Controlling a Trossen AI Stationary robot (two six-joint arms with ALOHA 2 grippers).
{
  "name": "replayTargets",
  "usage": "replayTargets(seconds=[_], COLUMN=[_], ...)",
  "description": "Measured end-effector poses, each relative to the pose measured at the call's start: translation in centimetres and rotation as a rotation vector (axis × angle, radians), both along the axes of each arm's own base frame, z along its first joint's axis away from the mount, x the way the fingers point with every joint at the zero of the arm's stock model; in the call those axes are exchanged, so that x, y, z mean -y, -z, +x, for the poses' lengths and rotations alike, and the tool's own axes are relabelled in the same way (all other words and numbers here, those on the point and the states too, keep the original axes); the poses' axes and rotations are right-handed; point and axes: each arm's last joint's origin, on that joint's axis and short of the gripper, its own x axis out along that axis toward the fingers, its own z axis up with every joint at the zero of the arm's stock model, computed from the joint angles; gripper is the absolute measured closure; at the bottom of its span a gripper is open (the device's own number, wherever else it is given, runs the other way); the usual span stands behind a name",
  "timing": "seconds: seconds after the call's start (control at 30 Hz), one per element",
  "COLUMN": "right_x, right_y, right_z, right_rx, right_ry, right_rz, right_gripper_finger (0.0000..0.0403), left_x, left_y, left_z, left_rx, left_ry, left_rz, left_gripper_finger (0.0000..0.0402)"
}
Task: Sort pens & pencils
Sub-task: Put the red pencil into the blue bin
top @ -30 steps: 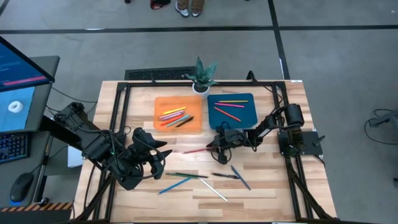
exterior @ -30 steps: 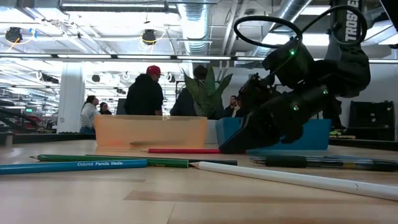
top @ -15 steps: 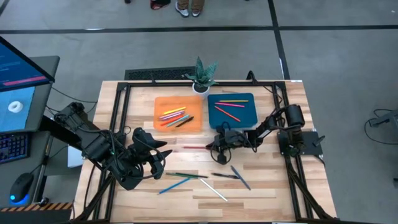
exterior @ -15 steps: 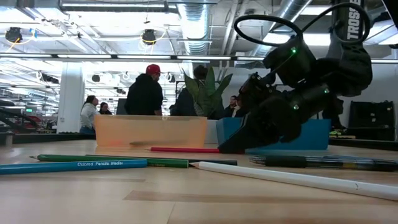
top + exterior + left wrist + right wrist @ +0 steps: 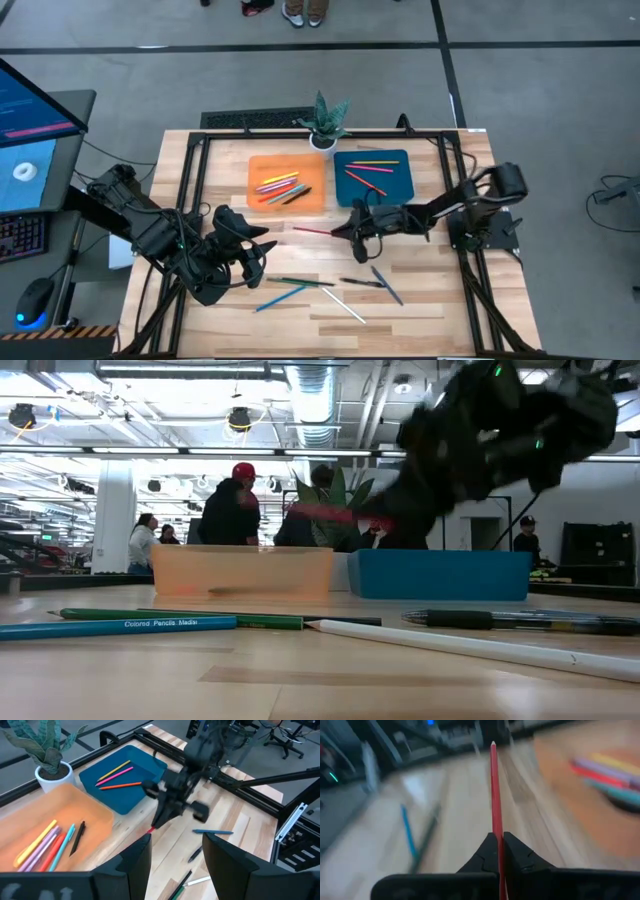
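My right gripper hovers over the table's middle, just in front of the blue tray, shut on a red pencil. The low view shows that pencil in the air, above the trays' rims. My left gripper waits open at the table's left, near side. Several pens and pencils lie flat on the near half: a green one, a blue one, a white one, a black pen. More lie in the orange tray and in the blue tray. My right gripper pinches the red pencil between its two fingers at one end. The fingers come level from the table's right and lie along the pencil. It sticks straight out past the fingertips toward the table's left, lifted clear and roughly level.
A small potted plant stands at the far edge between the two trays. A grey-blue pen lies right of the black pen. Black frame rails run along the table's sides. People stand in the room beyond the table.
My right gripper has risen from the table with the red pencil, which lay on the wood a second ago and now hangs clear above the trays' rims. In the high view the pencil has drifted slightly toward the far edge. The left arm has kept still.
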Motion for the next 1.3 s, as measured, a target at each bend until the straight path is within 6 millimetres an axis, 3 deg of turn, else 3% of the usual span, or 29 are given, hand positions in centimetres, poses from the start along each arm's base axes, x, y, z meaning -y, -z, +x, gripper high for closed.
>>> replayTargets(seconds=[0.3, 0.5, 0.73, 1.03, 1.3], right_x=[0.4, 0.8, 1.0, 0.6, 0.1], right_y=[-8.7, -14.2, -19.3, -22.6, -23.2], right_z=[-2.4, -5.8, -10.5, -15.2, -16.6], right_rx=[0.323, 0.559, 0.867, 1.141, 1.191], right_ry=[0.057, 0.076, 0.039, -0.05, -0.144], right_rz=[0.12, 0.213, 0.277, 0.341, 0.353], right_gripper_finger=[0.0377, 0.0376, 0.0374, 0.0369, 0.0377], left_x=[0.0, -0.1, -0.1, -0.2, -0.2], left_y=[0.0, -0.1, -0.1, -0.1, -0.2], left_z=[0.0, 0.0, 0.0, 0.0, 0.0], left_rx=[0.0, 0.012, 0.017, 0.025, 0.031], left_ry=[0.0, -0.012, -0.017, -0.027, -0.034], left_rz=[0.002, 0.031, 0.06, 0.069, 0.086], left_gripper_finger=[0.0235, 0.0235, 0.0235, 0.0235, 0.0235])
